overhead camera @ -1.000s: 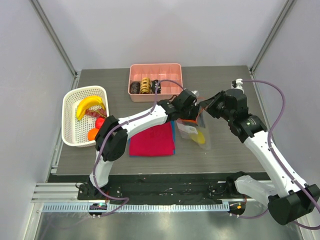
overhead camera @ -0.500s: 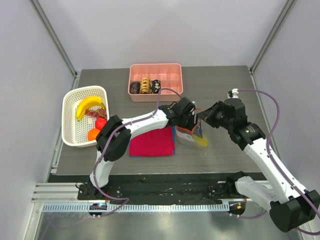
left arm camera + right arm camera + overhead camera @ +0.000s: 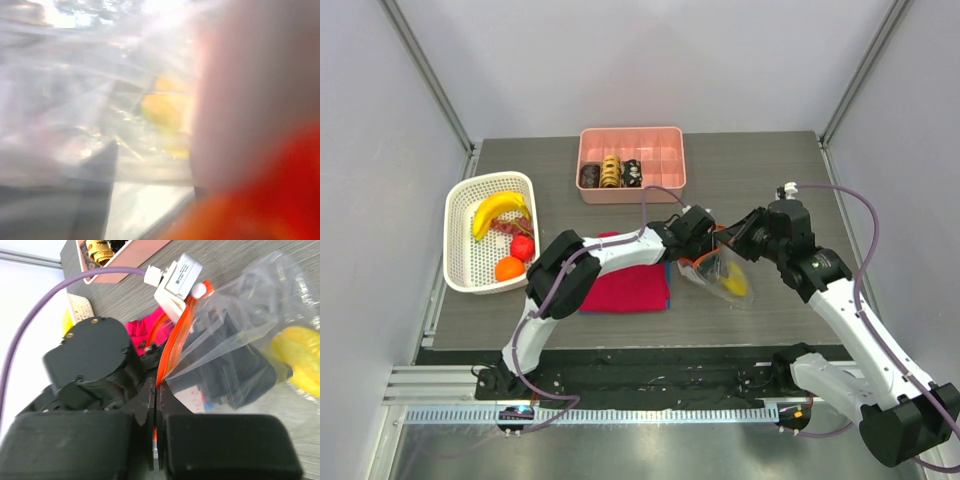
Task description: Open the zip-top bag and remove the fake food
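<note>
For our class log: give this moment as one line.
right gripper: shut on zip-top bag | left gripper: in bag | fake food: in bag

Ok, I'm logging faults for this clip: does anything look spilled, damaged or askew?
Nothing spilled or damaged. Only the zip-top bag looks askew: crumpled and tilted beside the red shirt, its orange zip strip pinched between the right fingers.

**Student:** What is the zip-top bag [image 3: 250, 305] made of?

**Tutor:** Clear plastic film, glossy and crinkled. Its zip strip [image 3: 175, 340] is smooth orange plastic. The fake food [image 3: 302, 355] inside is yellow plastic with a dull sheen.

**Student:** And the surroundings?

**Tutor:** Table [image 3: 770, 180]: dark, matt, wood-grained. Red shirt [image 3: 625, 290]: matt cloth. Basket [image 3: 451, 228]: white plastic lattice. Tray [image 3: 665, 165]: smooth pink plastic. Right gripper [image 3: 156, 400]: matt black casing.
</note>
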{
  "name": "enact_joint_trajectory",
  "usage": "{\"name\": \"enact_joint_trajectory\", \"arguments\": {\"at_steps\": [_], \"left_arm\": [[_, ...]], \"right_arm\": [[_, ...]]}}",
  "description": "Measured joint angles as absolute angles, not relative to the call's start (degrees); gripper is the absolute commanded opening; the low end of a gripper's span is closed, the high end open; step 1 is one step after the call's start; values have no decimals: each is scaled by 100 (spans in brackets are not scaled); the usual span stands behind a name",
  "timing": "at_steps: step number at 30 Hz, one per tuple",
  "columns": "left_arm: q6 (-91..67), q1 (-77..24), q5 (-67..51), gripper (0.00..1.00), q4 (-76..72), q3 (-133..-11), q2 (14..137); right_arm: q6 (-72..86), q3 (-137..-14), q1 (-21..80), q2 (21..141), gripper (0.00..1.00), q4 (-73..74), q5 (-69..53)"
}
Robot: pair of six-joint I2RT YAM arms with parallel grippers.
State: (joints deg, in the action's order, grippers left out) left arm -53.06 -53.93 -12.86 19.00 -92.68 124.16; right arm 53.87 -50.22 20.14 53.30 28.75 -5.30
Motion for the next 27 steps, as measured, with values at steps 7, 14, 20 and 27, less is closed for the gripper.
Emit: {"name": "enact_joint_trajectory", "arguments": {"at_steps": [7,14,20,27], "left_arm": [[-5662,-5393,-1295,35,1140,-8969,12429],[-5892,-5391,-1448,49,711,-8930,12508],[-5986,-5376,-1660,53,143,-8536,12501],[-5933,-5308,-1946,53,115,-8510,12510]], "right_arm": [[5422,-5011,2014,5273,1,2882,-617],[5446,-5011,2014,5271,2,2880,-777],[5242,-5004,2014,5256,48,3048,-895],[4753,-5616,1691,5308,69,4278,-580]]}}
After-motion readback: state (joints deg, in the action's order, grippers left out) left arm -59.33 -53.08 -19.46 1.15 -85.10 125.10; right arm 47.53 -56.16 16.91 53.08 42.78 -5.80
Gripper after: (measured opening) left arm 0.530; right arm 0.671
